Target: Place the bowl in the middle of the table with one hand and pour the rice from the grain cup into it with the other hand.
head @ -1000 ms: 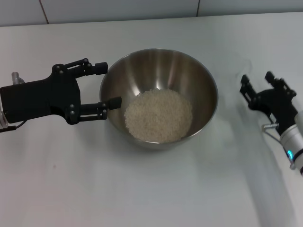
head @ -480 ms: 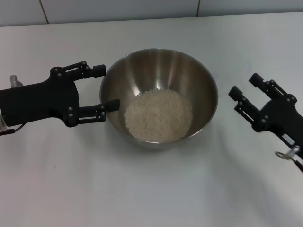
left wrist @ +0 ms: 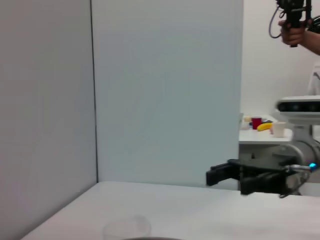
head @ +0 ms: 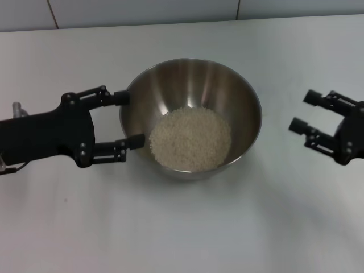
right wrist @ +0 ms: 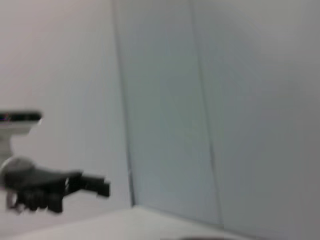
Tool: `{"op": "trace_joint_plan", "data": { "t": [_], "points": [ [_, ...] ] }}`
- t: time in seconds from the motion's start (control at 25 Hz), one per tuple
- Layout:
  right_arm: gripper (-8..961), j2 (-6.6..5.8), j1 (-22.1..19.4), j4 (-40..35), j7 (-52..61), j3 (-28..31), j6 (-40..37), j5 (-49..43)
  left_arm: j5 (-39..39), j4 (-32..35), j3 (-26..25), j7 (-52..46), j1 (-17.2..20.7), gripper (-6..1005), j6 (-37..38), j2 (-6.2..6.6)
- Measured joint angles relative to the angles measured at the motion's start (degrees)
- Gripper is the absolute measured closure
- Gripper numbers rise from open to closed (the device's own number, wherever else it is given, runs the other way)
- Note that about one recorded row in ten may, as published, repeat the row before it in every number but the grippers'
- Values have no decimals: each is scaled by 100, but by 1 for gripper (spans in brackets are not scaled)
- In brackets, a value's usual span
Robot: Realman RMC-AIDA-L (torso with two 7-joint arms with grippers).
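The big steel bowl [head: 190, 85] stands mid-table on the white table [head: 187, 227], with the rice [head: 190, 139] heaped in its bottom. My left gripper [head: 129, 118] is open at the bowl's left wall, both fingertips above the rim, gripping nothing. Right of the bowl and clear of it, my right gripper [head: 301, 111] is open and empty, pointing at the bowl. It also shows far off as the right gripper [left wrist: 220, 175] in the left wrist view. The grain cup is barely visible right of the bowl in the head view; a faint clear cup shape [left wrist: 126, 227] low in the left wrist view may be it.
Grey partition walls [left wrist: 165, 90] stand behind the table. A side table with small coloured items [left wrist: 260, 124] lies beyond the right arm. The left arm's gripper [right wrist: 92, 184] shows at a distance in the right wrist view.
The right gripper has risen from low over the table and turned to point level at the bowl. The left gripper has slid a little toward the near edge along the bowl's side.
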Motion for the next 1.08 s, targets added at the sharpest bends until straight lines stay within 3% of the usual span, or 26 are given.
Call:
{"op": "trace_joint_plan", "data": {
  "t": [0.16, 0.28, 1.08],
  "points": [
    [295, 182, 232, -497, 25, -434, -42, 15, 26, -33, 24, 1, 58, 170, 74, -4],
    [296, 220, 335, -552, 28, -666, -6, 18, 30, -66, 41, 48, 125, 170, 220, -3],
    [294, 243, 348, -511, 61, -805, 53, -18, 6, -376, 76, 375, 269, 170, 406, -18]
  ]
}}
